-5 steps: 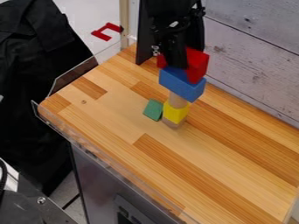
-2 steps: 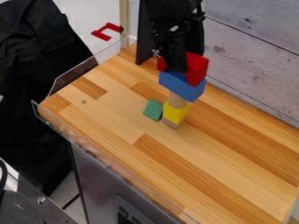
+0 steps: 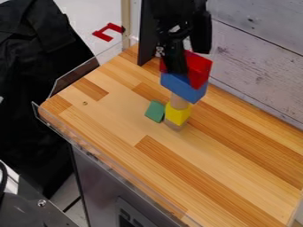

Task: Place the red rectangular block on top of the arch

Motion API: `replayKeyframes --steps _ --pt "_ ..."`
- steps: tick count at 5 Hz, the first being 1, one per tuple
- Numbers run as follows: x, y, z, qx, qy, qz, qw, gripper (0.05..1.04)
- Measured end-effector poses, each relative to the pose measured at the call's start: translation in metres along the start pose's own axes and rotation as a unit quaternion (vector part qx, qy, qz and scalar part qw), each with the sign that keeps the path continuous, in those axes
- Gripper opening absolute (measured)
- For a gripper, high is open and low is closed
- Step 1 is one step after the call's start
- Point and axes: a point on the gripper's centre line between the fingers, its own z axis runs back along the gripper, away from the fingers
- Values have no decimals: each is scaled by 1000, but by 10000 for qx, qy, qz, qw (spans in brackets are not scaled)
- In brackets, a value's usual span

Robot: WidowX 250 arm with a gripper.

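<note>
- On the wooden tabletop (image 3: 237, 146), you have a narrow tower under the red block: a tan base piece (image 3: 175, 126) at the bottom, a yellow block (image 3: 177, 114) on it, a tan cylinder (image 3: 179, 101) above that, then a wider blue block (image 3: 184, 88).
- A green block (image 3: 156, 111) lies just beside the tower, on your picture's left of the yellow block.
- Behind the tower, toward the upper right, you have a pale plank wall (image 3: 260, 57); a black upright panel (image 3: 144, 40) stands by the far edge of the tabletop.
- Past the far left edge, well apart from the tower, you can see a red bracket-shaped piece (image 3: 107, 32).
- Your red block (image 3: 200, 70) is at the top of the tower, directly above the blue block and seemingly resting on it; you cannot confirm full contact, since the arm covers part of it.
- Its long axis seems to run from upper left to lower right across your view, roughly in line with the blue block, with one end facing the lower right.
- Your gripper (image 3: 175, 61) hangs down over the tower and covers the middle of the red block. It is opening to let go of the red block.
</note>
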Motion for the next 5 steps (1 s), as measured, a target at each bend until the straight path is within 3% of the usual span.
replayKeyframes --steps 2,3,4,5 --pt "1 -3 20 -116 -51 -81 9999 999" --pt "0 -13 46 -278 -141 -306 9990 999" --pt "-3 -18 73 -179 -384 -866 9953 999" --pt "-26 -14 93 201 -606 -2011 9775 999"
